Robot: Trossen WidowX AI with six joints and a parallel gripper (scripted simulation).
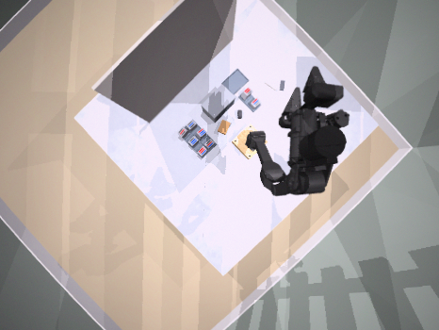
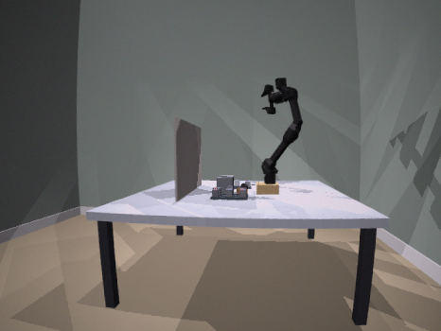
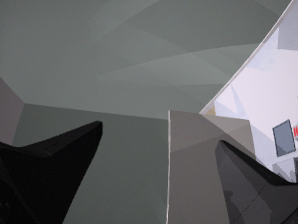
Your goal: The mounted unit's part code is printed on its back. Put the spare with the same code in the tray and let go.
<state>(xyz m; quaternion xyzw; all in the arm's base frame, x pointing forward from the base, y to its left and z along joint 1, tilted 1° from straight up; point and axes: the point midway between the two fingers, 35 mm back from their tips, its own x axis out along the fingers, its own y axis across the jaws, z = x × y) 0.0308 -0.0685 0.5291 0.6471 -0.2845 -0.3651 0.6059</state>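
Note:
My gripper (image 1: 306, 78) (image 2: 263, 102) (image 3: 161, 137) is open and empty, high above the table. The tray (image 1: 235, 81) (image 3: 284, 138) is a flat blue-grey square with nothing visible in it. Several grey units with red or blue labels sit close together on a dark rack; one is a blue-labelled unit (image 1: 193, 140). A smaller grey holder beside the tray carries two red-labelled units (image 1: 247, 92) (image 1: 255, 102). A grey box (image 1: 218, 107) (image 2: 225, 182) stands between the tray and the rack. I cannot tell which unit is the mounted one, and no part code is readable.
A tall dark panel (image 1: 174, 57) (image 2: 187, 161) (image 3: 192, 145) stands upright behind the rack and box. An orange-brown block (image 1: 224, 126), a small dark piece (image 1: 239, 114) and a small grey piece (image 1: 282, 85) lie on the table. The arm stands on a wooden base (image 1: 242, 145) (image 2: 268, 189).

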